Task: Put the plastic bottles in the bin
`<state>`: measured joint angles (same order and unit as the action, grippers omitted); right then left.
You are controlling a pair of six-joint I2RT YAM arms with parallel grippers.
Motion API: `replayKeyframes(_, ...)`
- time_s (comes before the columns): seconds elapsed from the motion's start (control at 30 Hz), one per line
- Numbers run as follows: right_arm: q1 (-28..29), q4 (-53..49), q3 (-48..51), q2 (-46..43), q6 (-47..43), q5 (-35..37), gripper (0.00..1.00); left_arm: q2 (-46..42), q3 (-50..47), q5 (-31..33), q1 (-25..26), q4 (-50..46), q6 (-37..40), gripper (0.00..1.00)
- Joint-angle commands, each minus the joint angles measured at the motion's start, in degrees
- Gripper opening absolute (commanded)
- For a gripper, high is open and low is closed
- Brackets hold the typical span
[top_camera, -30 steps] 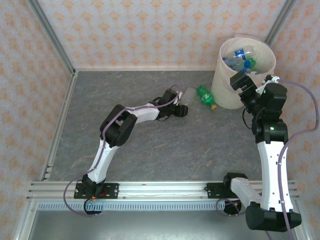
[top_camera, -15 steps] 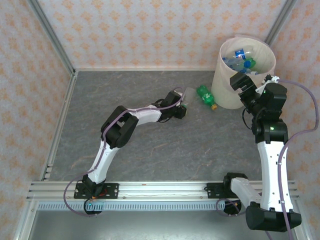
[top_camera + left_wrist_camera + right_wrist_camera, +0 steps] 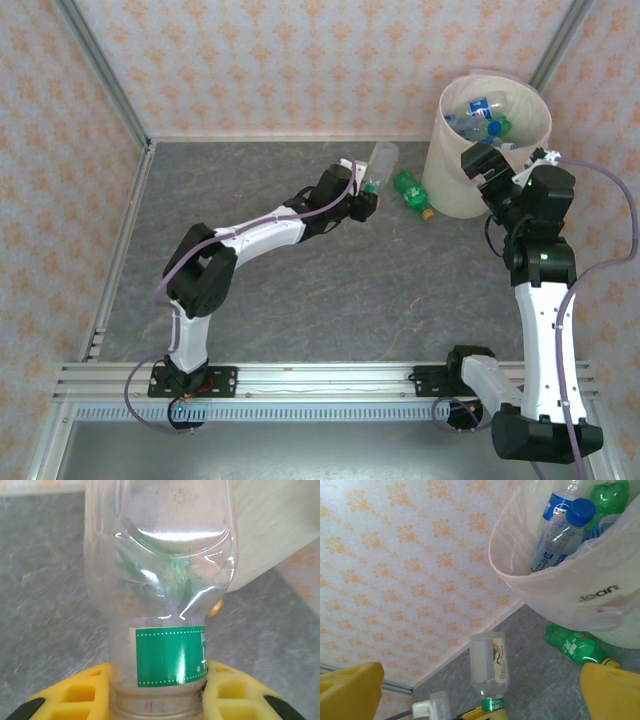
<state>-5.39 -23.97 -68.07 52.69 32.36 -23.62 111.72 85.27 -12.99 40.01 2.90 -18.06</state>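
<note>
My left gripper (image 3: 363, 201) is shut on the neck of a clear plastic bottle (image 3: 381, 160) and holds it off the table, base pointing away from the arm. In the left wrist view the bottle (image 3: 160, 575) has a green neck band, and the yellow fingers (image 3: 80, 695) press it from both sides. The right wrist view shows the same bottle (image 3: 489, 662) left of the bin (image 3: 580, 587). A green bottle (image 3: 412, 193) lies on the table against the foot of the cream bin (image 3: 455, 180). Several bottles (image 3: 486, 116) lie inside the bin. My right gripper (image 3: 484, 166) hangs open beside the bin's near wall, holding nothing.
The table is grey and walled with patterned panels. A metal frame post (image 3: 100, 70) runs along the left side. The bin stands in the far right corner. A white connector with a purple cable (image 3: 431, 707) sits on the left wrist.
The left gripper has shut on the clear bottle's neck and lifted it from the table. The arm has risen almost straight up. The right arm has not moved.
</note>
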Motion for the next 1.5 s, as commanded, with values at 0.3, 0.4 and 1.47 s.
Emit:
replayKeyframes(0.3, 3.8, 5.5, -2.6, 4.9, -7.4, -10.4, 0.88, -10.8, -0.1, 0.2, 5.4, -0.4, 4.7, 0.2)
replayKeyframes(0.4, 4.1, 4.5, -4.2, 8.0, -8.1, -14.6, 0.84, -13.0, -0.6, 1.0, 6.8, -1.7, 6.0, 0.21)
replayKeyframes(1.47, 7.1, 5.0, -5.7, 14.7, -10.3, -26.3, 0.78, -18.9, -1.2, 4.1, 13.2, -6.6, 9.2, 0.2)
